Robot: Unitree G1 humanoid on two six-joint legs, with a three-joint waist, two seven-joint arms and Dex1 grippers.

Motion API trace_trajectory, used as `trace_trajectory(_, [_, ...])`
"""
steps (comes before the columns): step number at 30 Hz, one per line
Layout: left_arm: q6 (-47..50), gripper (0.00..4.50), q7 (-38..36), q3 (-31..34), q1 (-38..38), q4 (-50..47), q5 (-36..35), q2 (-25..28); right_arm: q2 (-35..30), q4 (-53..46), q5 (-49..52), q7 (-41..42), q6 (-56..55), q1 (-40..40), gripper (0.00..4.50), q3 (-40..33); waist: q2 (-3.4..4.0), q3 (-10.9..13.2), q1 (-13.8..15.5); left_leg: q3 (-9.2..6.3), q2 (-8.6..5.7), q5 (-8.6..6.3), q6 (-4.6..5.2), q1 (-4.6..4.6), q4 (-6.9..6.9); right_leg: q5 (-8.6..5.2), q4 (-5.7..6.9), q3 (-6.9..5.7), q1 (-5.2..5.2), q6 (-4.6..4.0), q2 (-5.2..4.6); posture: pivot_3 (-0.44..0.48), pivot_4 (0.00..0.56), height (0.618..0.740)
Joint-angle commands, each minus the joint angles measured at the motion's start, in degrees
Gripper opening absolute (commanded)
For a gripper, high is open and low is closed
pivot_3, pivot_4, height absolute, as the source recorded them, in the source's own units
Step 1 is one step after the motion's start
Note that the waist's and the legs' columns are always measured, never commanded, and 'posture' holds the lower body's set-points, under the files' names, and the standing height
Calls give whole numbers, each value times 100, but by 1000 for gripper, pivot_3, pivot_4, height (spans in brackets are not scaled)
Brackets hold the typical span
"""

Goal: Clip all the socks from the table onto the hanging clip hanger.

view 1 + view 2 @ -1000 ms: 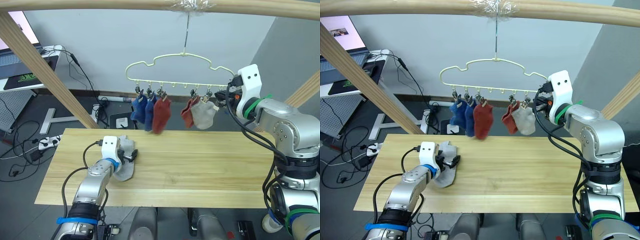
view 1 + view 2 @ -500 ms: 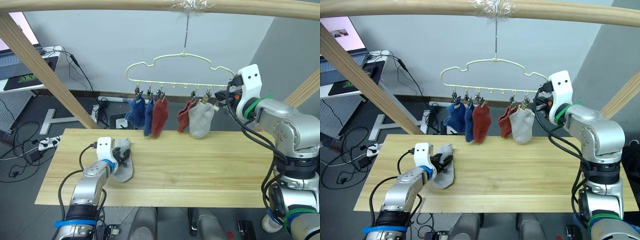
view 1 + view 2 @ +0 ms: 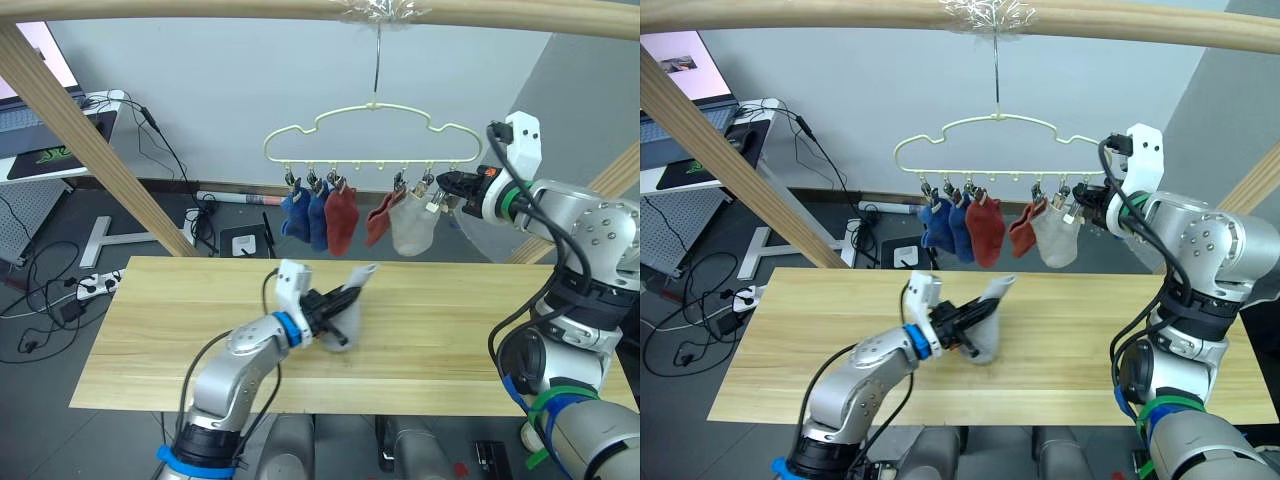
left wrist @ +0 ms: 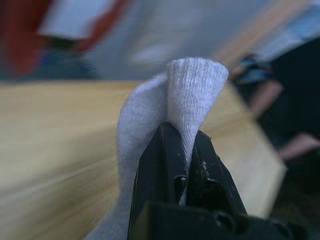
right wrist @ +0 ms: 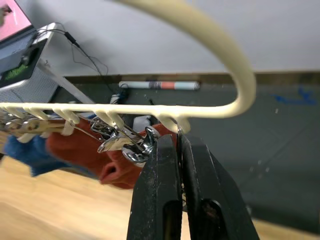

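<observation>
A: What is the left gripper (image 3: 340,303) doing?
B: It is pinching a light grey sock (image 3: 347,305) between closed fingers, lifting it above the middle of the table (image 3: 450,340).

A: And the right gripper (image 3: 1090,207)?
B: Its fingers are squeezing together on a clip (image 5: 135,147) at the right end of the clip hanger (image 3: 372,128).

A: What is hanging there?
B: Two blue socks (image 3: 305,216), a rust red sock (image 3: 341,217), another red one (image 3: 381,217) and a grey sock (image 3: 412,227) are dangling from the clips.
</observation>
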Motion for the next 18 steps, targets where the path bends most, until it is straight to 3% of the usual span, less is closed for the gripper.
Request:
trace_trajectory(1, [-822, 22, -215, -537, -390, -365, 408, -32, 163, 158, 121, -347, 254, -151, 0, -499, 0, 0, -5, 0, 0, 0, 0, 1, 0, 0, 1, 0, 0, 0, 0, 272, 252, 740])
trace_trajectory(9, [-2459, 22, 305, -1010, -1158, 894, 1638, -431, 264, 417, 1046, -1238, 254, -342, 0, -783, 1, 0, -16, 4, -6, 0, 1, -2, -1, 0, -6, 7, 1, 0, -1, 248, 250, 740])
trace_trajectory(18, [-3132, 22, 718, -976, -1513, 1991, 2183, -719, 189, 565, 2222, -2266, 254, -320, 0, -855, 0, 0, -30, 4, -6, -1, 2, -7, -1, 0, -6, 6, -1, 1, -1, 227, 250, 740])
